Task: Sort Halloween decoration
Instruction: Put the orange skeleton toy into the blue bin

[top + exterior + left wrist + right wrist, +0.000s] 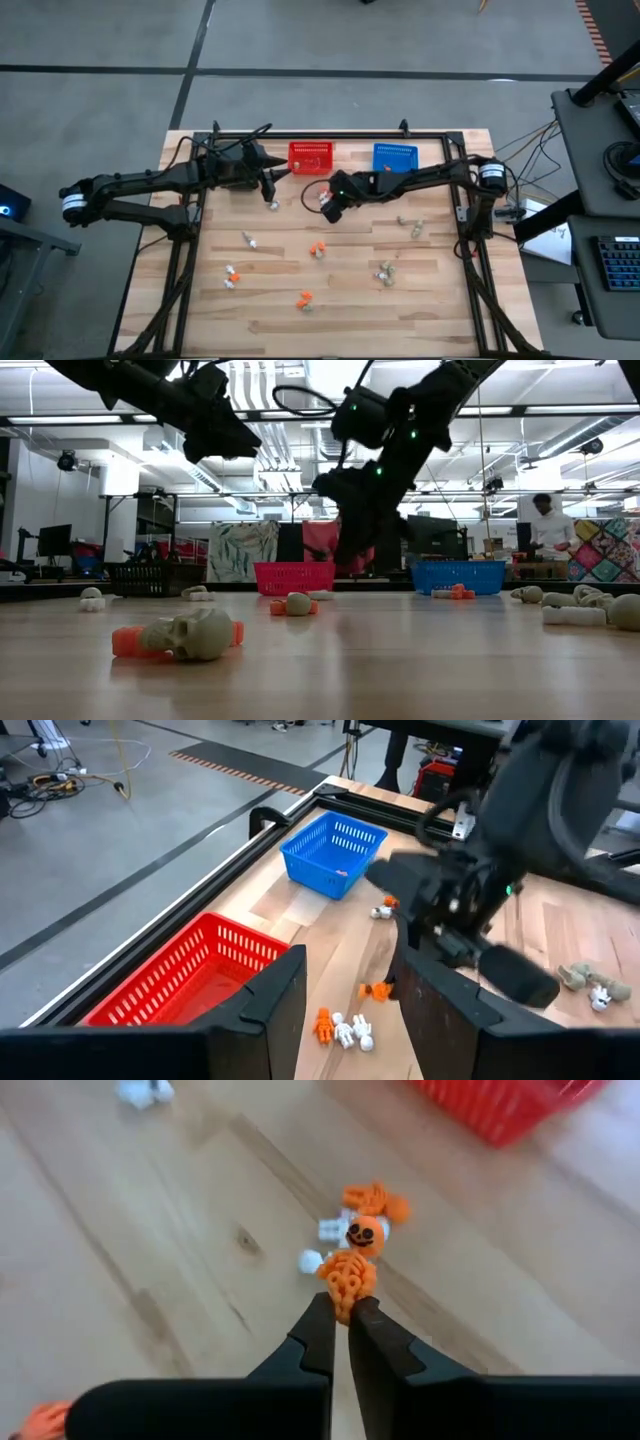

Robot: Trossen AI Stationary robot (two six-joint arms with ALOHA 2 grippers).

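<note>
Right up close in the low view lies a beige-grey skull trinket (196, 635) on the wooden table (350, 290), an orange piece (128, 641) touching its side. Behind it, across the boards, sits the red basket (310, 156) at the far edge, and that is our landmark. Just beside it, on the right arm's side, stands the blue basket (394, 157).

The right gripper (340, 1312) is above the table, in front of the red basket and slightly toward the blue one, fingers pressed nearly together and pinching an orange skeleton trinket (347, 1277) at their very tips. Just beyond that piece, a little cluster rests on the wood: an orange figure (365, 1233) and two white ones.

The left gripper (345, 985) hangs close to the red basket's near-left corner, its fingers spread apart and holding nothing. A small pale trinket (272, 205) lies just in front of it.

The rest of the Halloween decoration (317, 247) is scattered well in front of the red basket, orange, white and beige-grey bits dotted singly and in small groups over the near half of the table.

In the room behind, a person (545, 525) stands off beyond the blue basket.
</note>
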